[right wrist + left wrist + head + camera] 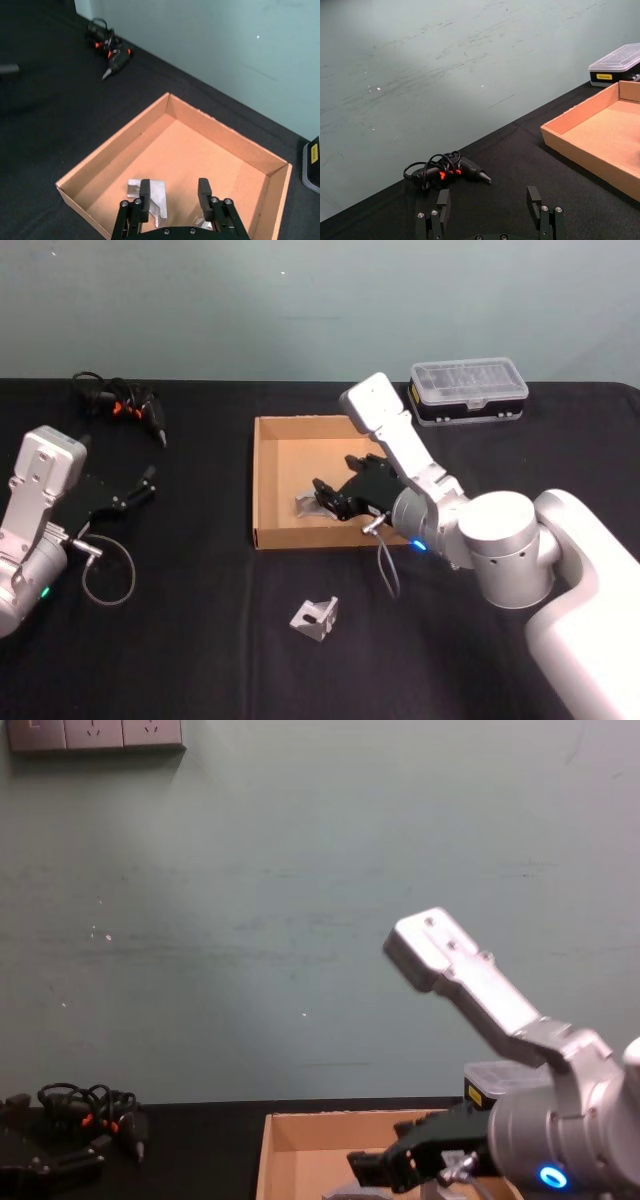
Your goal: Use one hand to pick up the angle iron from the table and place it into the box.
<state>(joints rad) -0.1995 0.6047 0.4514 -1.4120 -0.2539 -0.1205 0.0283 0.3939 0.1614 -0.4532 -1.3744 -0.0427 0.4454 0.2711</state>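
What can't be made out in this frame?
Right wrist view: the right gripper hides part of the angle iron and most of a silvery bit in the box.
Chest view: the box floor, cut off by the bottom edge.
Left wrist view: the case label, too small to read.

The right arm (500, 540) was seen bent at the elbow and stretched forward and inward toward the middle, with a silver link raised steeply behind the wrist. The right gripper (326, 498) was pointed downward and toward the robot's left, and its fingers (145, 192) were held well apart. The left arm (35, 502) was parked low on the robot's left, folded close to the body. The left gripper (146, 484) was aimed forward and slightly inward, and its fingers (443, 199) were likewise spread wide.
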